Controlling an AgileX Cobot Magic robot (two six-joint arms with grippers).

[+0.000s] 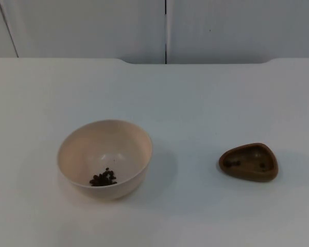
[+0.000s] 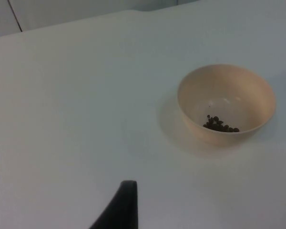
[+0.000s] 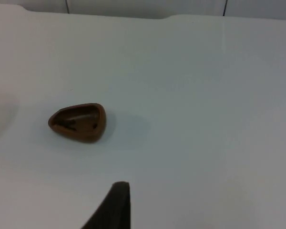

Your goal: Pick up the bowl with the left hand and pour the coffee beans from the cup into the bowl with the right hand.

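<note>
A cream bowl (image 1: 104,158) stands upright on the white table (image 1: 206,103), toward the left arm's side, with a small heap of coffee beans (image 1: 103,178) lying against the near part of its floor. Well apart from it, on the right arm's side, sits the brown cup (image 1: 249,162), a shallow teardrop-shaped dish, upright and all but empty; a few dark specks on its floor may be leftover beans, though they are too small to be sure. The layout suits the division of labour: each vessel lies on the side of the arm meant to handle it, with open table between them where the two could meet for a pour. With the beans already in the bowl and both vessels set down, the pour itself looks done, judging from how things lie. The left gripper (image 2: 118,210) hangs above bare table, well clear of the bowl (image 2: 226,104) and looking across at it, and the beans (image 2: 221,125) show dark inside. The right gripper (image 3: 113,208) hangs likewise, well short of the cup (image 3: 77,122). One black fingertip of each shows, so whether either claw is spread or pressed together cannot be told; neither holds anything. The grey partition wall (image 1: 92,28) closes the far edge.
</note>
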